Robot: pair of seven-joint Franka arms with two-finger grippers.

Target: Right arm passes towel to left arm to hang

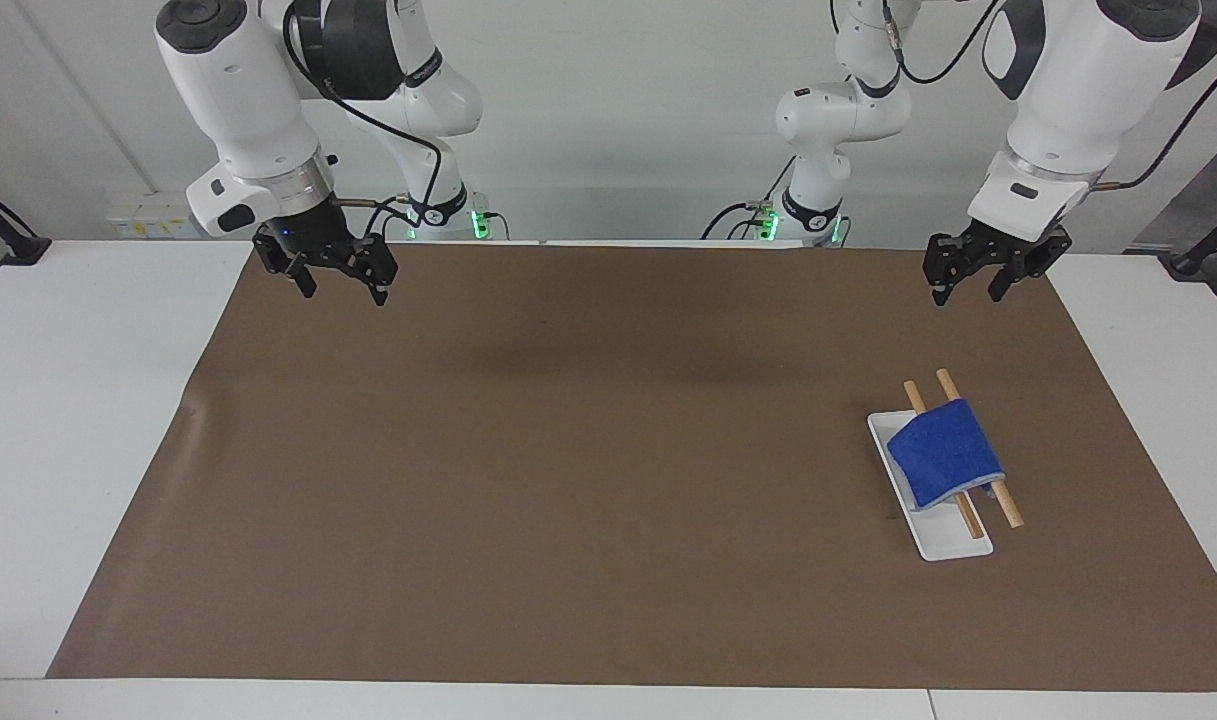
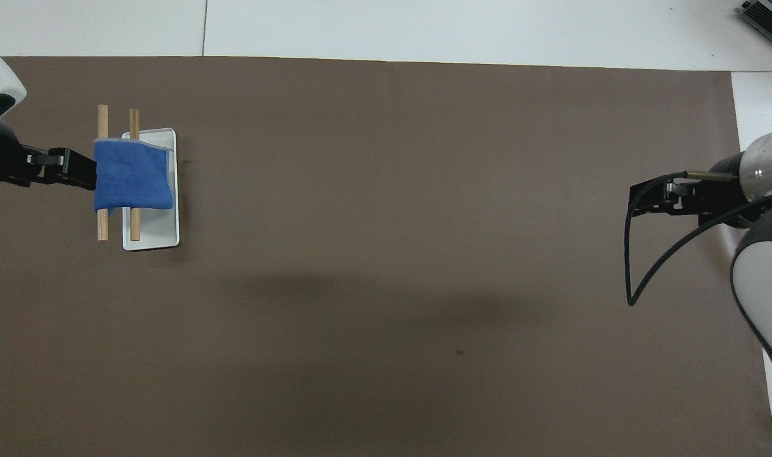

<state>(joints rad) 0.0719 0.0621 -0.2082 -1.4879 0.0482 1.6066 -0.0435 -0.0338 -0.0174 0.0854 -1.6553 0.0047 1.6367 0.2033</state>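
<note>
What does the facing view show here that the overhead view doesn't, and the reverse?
Only the facing view shows most of both arms, their bases at the wall, and that the left gripper and the right gripper hang open and empty, high above the mat. Only the overhead view shows a grey device at the table's corner. Both show the blue towel draped over two wooden rods above the white tray, toward the left arm's end of the brown mat.
</note>
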